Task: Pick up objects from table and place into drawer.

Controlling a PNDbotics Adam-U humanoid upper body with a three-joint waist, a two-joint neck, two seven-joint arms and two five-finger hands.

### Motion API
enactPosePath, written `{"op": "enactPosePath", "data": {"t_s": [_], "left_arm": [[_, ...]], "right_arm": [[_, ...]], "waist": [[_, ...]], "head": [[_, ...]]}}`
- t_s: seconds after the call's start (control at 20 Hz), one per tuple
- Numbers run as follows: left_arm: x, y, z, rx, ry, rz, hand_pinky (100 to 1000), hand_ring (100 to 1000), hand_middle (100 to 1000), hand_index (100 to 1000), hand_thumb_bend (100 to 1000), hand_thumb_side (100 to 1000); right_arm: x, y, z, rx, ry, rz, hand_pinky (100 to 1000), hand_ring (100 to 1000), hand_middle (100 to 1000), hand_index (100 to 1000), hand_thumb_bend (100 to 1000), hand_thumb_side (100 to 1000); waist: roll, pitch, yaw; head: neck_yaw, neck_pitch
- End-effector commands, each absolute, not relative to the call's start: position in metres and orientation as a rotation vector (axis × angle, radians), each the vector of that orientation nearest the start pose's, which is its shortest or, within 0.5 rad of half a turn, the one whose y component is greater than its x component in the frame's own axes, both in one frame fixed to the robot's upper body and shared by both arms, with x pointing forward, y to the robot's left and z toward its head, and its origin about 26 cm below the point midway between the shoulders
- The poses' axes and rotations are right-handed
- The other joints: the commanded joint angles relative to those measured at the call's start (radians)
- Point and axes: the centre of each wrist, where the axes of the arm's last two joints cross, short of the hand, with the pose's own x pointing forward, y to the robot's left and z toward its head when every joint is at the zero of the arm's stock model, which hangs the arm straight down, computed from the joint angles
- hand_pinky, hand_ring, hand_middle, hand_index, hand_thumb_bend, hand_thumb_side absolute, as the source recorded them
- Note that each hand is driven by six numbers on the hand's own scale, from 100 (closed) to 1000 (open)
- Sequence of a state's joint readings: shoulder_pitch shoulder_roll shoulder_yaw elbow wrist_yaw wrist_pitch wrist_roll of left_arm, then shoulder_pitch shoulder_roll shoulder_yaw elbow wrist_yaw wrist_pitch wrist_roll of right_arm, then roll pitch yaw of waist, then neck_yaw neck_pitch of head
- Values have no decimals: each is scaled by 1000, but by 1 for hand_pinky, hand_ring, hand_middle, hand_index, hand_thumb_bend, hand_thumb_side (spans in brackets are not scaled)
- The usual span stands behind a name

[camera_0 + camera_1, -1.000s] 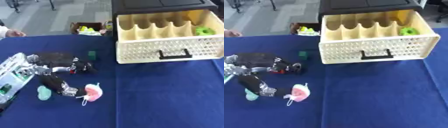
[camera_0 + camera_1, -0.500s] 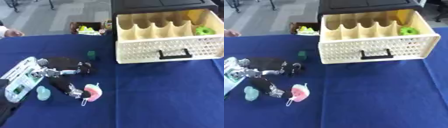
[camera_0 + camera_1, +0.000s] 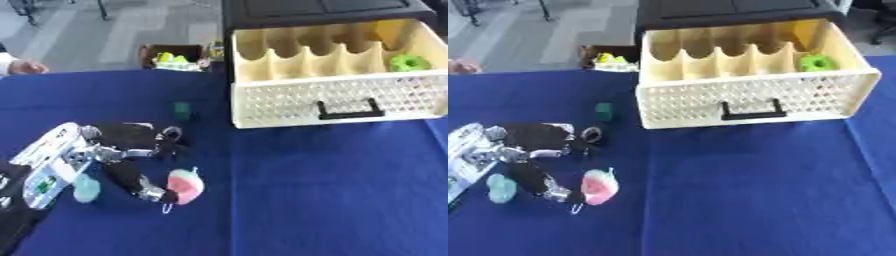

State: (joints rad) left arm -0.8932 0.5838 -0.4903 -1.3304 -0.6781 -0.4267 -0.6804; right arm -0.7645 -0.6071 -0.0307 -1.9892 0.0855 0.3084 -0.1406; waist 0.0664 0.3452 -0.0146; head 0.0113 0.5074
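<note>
Blue cloth covers the bench (image 3: 332,200), where the left hand (image 3: 118,155), fingers (image 3: 150,191) spread wide, touches the pink toy (image 3: 185,186) at near left; curl fully around it before lifting toward the drawer (image 3: 337,95).

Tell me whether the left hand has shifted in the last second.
Yes. The left hand moved down, away from the dark green block, toward the pink object.
</note>
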Motion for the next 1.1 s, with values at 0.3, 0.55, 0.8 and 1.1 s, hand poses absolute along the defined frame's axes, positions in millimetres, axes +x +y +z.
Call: {"op": "enactPosePath", "data": {"t_s": [0.3,0.55,0.8,1.1], "left_arm": [[427,206,230,-635,1573,3006,529,664,793,1000,494,1000],[429,204,224,-673,1567,3009,517,641,759,1000,514,1000],[431,204,217,-708,1519,3008,504,630,749,1000,552,1000],[432,205,209,-736,1466,2997,392,550,697,995,497,1000]], "right_arm": [[293,-261,369,-637,-2473,350,651,462,397,774,100,1000],[293,-262,369,-633,-2471,351,650,461,395,764,100,1000],[293,-261,369,-632,-2475,355,650,461,397,761,100,1000],[293,-262,370,-623,-2484,341,652,461,397,759,100,1000]], "waist": [[-5,-19,-2],[-6,-18,-3],[-6,-17,-4],[-7,-16,-5]], "head": [[7,-12],[9,-11],[9,-9],[11,-7]]}}
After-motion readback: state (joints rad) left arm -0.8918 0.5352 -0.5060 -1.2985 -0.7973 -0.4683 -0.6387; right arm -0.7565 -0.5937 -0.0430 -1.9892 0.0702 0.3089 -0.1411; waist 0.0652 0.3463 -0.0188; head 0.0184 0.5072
